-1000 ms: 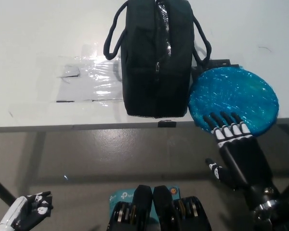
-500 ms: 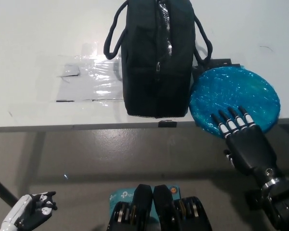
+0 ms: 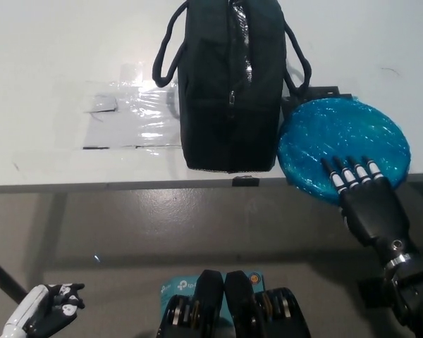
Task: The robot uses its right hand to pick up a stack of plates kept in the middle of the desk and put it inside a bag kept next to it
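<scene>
The black right hand (image 3: 366,197) has its fingers on top of the stack of blue plates (image 3: 342,144), at the edge of the stack nearest the robot; its fingers (image 3: 347,176) are spread out straight and point away from the robot, across the plates; the hand is closing on the near edge of the plates; the thumb cannot be seen.

The plates are wrapped in shiny clear plastic; they sit at the near edge of the white desk (image 3: 56,56), and the part under the hand sticks out a little past that edge.

Just to the hand's left stands the black bag (image 3: 229,84); the plates touch its side, or almost touch it; the zip on top of the bag is open and something shiny shows inside; its two handles loop out, one on each side.

Beyond the fingertips, at the far edge of the plates, a small black flat thing (image 3: 317,93) pokes out from under them.

Further left, past the bag, a sheet of clear plastic (image 3: 130,116) is stuck flat on the desk.

The white left hand (image 3: 46,313) rests low and far off to the left, below the desk; its fingers look curled in, with nothing in them.
</scene>
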`<state>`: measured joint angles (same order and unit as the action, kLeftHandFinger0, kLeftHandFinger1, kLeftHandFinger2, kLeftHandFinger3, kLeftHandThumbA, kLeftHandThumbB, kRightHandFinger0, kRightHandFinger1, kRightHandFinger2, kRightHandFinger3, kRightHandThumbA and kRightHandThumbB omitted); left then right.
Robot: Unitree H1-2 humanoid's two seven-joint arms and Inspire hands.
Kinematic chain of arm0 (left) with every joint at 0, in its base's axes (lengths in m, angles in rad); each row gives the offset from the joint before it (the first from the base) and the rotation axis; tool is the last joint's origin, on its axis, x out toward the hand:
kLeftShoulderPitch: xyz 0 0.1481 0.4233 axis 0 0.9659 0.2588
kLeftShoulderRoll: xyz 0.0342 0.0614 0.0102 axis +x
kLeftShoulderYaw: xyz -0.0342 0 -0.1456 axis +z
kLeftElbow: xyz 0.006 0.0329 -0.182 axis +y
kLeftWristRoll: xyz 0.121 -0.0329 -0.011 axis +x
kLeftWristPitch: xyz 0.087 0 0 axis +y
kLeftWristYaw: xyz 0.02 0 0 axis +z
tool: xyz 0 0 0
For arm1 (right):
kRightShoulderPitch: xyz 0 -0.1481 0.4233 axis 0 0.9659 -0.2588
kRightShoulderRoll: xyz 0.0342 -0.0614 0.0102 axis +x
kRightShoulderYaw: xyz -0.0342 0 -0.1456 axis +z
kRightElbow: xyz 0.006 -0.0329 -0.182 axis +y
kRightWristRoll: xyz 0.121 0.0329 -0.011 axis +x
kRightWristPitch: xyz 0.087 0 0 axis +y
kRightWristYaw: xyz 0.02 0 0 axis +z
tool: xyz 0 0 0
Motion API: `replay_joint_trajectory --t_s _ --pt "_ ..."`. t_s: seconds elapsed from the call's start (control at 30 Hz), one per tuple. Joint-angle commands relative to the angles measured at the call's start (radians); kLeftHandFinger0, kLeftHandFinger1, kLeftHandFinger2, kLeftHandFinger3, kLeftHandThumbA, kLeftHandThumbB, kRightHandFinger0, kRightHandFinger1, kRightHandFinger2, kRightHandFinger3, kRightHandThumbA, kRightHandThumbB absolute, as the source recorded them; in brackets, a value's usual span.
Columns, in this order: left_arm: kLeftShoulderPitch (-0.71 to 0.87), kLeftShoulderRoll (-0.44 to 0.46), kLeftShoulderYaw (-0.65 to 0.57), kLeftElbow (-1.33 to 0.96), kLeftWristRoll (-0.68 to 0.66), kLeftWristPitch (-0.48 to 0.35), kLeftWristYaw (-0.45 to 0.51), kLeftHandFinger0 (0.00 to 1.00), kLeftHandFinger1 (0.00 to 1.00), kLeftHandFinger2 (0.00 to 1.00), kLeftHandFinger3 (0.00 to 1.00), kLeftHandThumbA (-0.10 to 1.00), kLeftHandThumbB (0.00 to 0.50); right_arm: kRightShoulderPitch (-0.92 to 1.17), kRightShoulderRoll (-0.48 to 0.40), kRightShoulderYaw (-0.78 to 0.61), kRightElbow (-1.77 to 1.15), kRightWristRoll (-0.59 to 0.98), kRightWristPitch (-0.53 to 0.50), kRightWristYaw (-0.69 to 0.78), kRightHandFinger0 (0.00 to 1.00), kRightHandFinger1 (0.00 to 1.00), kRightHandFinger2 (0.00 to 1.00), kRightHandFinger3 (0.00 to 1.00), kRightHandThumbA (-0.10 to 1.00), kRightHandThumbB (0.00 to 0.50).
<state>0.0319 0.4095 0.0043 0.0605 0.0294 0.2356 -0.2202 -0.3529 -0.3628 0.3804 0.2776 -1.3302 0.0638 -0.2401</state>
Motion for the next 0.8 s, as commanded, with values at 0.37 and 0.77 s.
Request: replay_joint_trajectory --t_s 0.37,0.77 --pt "-0.008 0.042 -0.013 -0.024 0.033 -0.022 -0.025 0.77 0.73 0.79 0.73 -0.10 0.136 -0.015 0.021 -0.136 -0.114 0.470 -0.323 -0.174 0.00 0.00 0.02 0.00 -0.10 0.373" --pt "-0.010 0.046 -0.022 -0.028 0.062 -0.010 -0.023 0.83 0.77 0.84 0.76 -0.10 0.109 0.006 0.176 -0.445 -0.328 1.009 -0.096 0.039 0.00 0.00 0.25 0.27 -0.10 0.147"
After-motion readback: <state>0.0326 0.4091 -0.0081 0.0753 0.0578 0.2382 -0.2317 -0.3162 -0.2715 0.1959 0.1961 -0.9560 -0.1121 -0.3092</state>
